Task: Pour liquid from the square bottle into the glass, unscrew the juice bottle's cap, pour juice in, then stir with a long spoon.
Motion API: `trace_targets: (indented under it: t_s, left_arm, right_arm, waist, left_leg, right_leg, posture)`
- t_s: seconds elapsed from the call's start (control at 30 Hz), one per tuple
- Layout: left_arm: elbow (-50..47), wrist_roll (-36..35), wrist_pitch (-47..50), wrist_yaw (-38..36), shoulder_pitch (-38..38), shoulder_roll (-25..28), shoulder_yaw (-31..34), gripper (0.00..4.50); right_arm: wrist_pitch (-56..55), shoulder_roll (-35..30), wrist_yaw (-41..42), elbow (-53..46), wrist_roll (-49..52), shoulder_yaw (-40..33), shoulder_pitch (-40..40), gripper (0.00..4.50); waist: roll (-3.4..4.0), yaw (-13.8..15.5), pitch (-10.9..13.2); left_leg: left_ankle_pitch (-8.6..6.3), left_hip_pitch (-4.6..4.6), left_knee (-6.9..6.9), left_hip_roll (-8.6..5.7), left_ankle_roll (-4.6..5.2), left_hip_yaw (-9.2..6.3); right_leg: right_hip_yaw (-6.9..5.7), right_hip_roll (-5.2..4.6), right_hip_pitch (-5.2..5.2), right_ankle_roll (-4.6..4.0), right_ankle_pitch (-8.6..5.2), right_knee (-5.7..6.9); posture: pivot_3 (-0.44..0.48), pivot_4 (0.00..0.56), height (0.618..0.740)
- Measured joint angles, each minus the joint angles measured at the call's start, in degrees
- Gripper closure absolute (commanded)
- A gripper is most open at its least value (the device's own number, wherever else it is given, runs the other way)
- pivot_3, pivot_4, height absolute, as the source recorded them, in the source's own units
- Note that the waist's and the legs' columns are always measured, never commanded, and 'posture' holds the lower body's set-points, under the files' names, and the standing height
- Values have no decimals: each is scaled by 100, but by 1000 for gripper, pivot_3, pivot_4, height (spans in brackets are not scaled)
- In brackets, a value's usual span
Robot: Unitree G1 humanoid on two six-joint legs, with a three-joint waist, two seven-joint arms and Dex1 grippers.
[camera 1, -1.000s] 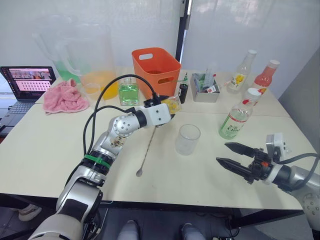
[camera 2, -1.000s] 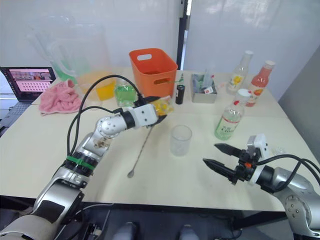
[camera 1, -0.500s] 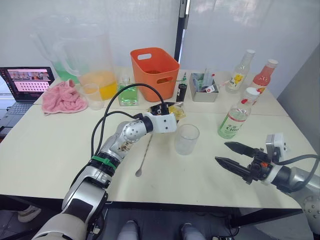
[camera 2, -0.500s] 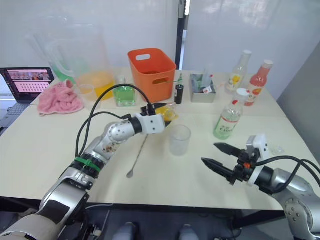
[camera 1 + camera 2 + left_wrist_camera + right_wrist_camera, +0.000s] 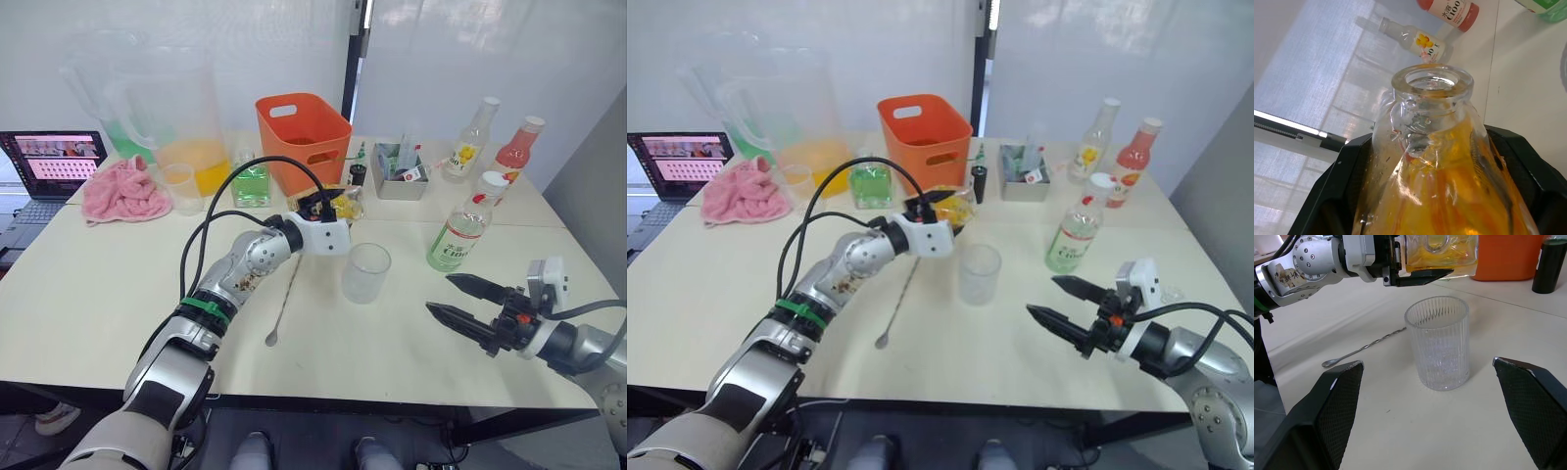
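the square bottle (image 5: pixel 1440 161), holding orange-yellow liquid, is clamped between the black fingers (image 5: pixel 1347 196) of the left gripper (image 5: pixel 328 208) and held above the table (image 5: pixel 88 294), just behind and to the left of the glass (image 5: pixel 365 272). the glass appears empty, though a thin film at its bottom cannot be ruled out. the right gripper (image 5: pixel 462 300) is held low over the table to the right of the glass, its fingers spread wide with nothing between them.

risks judged from here: the bottle mouth is not yet over the glass rim, so a tilt begun too soon would put liquid on the table. the glass is light and unsupported; a knock from the bottle or fingers could tip it. the long spoon (image 5: pixel 286 299) lies just beside the glass, under the left arm, and could be swept off.

counts:
- glass: one
- square bottles: two
- juice bottle (image 5: pixel 460 233), cap (image 5: pixel 495 182) on: one, right of the glass
- other bottles behind it: two
- long spoon: one
- orange basket (image 5: pixel 304 132): one
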Motion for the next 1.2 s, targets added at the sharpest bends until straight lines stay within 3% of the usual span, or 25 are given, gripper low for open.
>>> trace_targets:
  t_s: [0.8,1.2]
  left_arm:
    - [69,692,-579,335,-45,43,-345,1701]
    - [106,1638,-802,1054,-330,175,-789,1701]
  right_arm:
    - [0,14,-26,-48,-2,18,49,26]
    - [0,14,-34,-52,-8,92,46,26]
  waist:
    - [0,6,0]
    - [0,23,0]
  left_leg:
    - [0,0,1,-1,0,0]
    - [0,0,2,-1,-1,0]
  right_leg:
    - [1,0,1,1,0,2]
    - [1,0,0,1,0,2]
  posture:
    - [0,150,725]
    - [0,150,725]
